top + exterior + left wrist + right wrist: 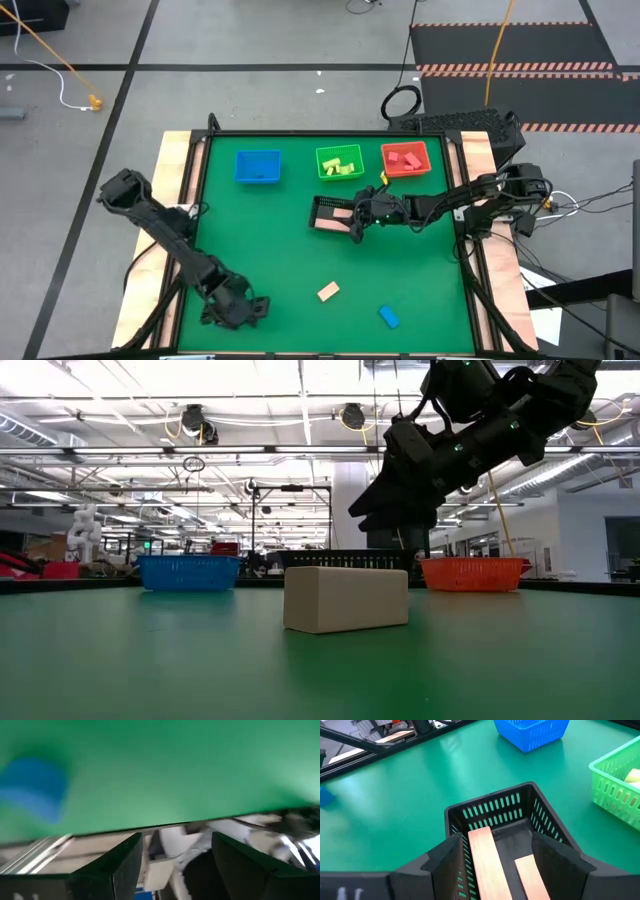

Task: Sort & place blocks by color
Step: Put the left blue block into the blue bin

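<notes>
My right gripper [358,218] hangs open over the black mesh tray [322,203]. In the right wrist view its fingers [445,857] stand either side of two tan blocks [487,862] lying flat in that tray, without touching them. A tan block [328,291] and a blue block [388,317] rest on the green table near its near edge. Yellow-green blocks [343,166] lie in the green tray, red blocks [404,158] in the red tray. My left gripper [250,308] is open at the near left, tilted down over bare table, with nothing between its fingers [120,865].
The blue tray [258,166], green tray [322,173] and red tray [424,168] stand in a row along the far side. Wooden rails [178,190] border the green mat left and right. Open mat lies between the trays and the two loose blocks.
</notes>
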Action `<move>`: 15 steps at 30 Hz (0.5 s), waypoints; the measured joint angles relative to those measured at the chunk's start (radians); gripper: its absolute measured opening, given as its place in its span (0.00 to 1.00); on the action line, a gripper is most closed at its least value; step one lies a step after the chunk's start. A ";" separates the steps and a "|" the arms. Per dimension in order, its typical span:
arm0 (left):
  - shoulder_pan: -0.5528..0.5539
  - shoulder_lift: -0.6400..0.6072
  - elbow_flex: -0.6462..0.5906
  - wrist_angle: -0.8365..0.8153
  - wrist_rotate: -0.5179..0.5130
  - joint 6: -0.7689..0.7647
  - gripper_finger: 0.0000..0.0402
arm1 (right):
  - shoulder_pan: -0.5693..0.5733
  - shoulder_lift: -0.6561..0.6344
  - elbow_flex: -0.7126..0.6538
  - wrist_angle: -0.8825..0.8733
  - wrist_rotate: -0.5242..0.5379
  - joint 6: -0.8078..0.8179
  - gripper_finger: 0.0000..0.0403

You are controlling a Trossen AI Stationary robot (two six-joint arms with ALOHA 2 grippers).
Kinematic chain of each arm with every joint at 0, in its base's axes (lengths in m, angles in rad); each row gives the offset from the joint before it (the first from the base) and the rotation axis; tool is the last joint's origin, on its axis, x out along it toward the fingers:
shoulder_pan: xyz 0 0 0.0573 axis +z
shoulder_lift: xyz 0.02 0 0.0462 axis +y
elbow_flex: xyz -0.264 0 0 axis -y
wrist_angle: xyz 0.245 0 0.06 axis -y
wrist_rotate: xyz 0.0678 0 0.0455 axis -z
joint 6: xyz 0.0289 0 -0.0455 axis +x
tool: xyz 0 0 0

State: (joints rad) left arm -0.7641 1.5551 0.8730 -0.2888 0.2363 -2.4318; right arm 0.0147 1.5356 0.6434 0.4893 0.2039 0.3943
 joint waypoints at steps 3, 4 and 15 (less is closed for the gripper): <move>-0.042 0.000 0.000 -0.046 0.052 -0.093 0.59 | 0.000 0.000 0.000 0.000 0.000 -0.025 0.57; -0.057 0.000 0.000 -0.065 0.068 -0.122 0.59 | 0.000 0.000 0.000 0.000 0.000 -0.033 0.57; -0.096 0.000 0.000 -0.285 0.157 -0.178 0.59 | 0.000 0.000 0.000 -0.057 0.000 -0.044 0.57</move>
State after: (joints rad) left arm -0.8602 1.5551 0.8730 -0.5743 0.3929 -2.6094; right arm 0.0147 1.5356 0.6434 0.4325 0.2035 0.3504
